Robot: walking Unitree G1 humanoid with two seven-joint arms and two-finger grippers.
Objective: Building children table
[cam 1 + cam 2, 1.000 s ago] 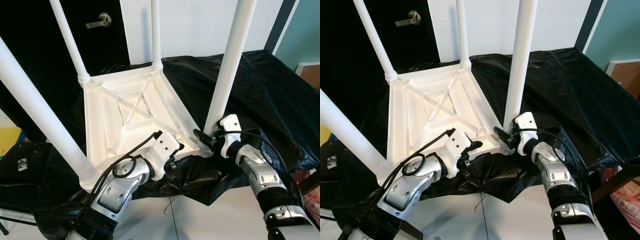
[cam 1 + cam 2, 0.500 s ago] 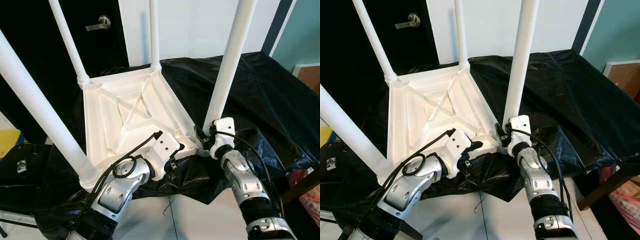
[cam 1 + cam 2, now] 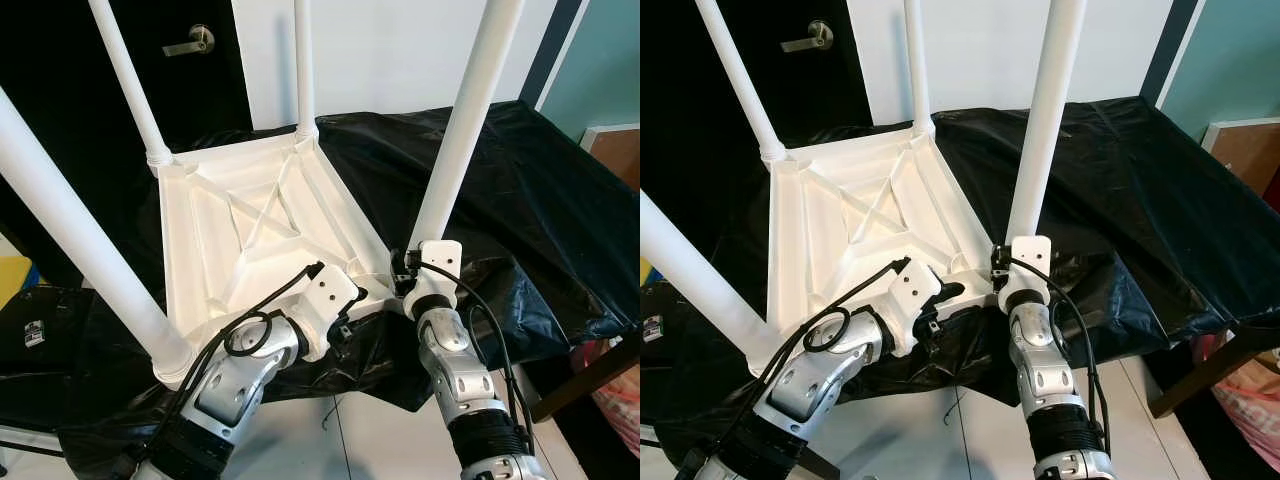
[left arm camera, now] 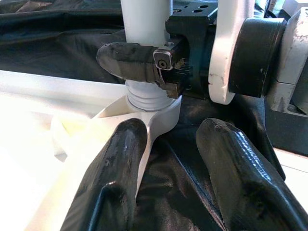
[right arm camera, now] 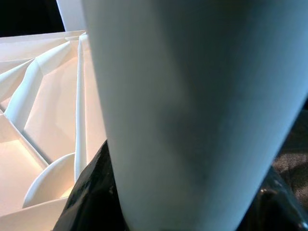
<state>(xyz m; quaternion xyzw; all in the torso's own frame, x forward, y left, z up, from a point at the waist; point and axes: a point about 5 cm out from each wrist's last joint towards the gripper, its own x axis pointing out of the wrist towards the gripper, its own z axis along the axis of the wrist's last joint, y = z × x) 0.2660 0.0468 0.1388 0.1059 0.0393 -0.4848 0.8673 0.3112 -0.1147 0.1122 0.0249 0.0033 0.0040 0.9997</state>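
An upturned white children's table point(image 3: 250, 230) is rested on a black-sheeted surface point(image 3: 520, 190), its near-right leg point(image 3: 455, 150) clasped at the base by the right gripper point(image 4: 144, 60), while the left gripper point(image 4: 173, 163) is held parted beside that corner.

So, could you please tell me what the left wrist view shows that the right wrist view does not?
The left wrist view alone shows the right tool clamped on the near right table leg just above its threaded base, and the left tool's fingers apart beside the corner socket. Both wrist views show the ribbed underside of the tabletop. Both share that leg, seen very close in the right wrist view.
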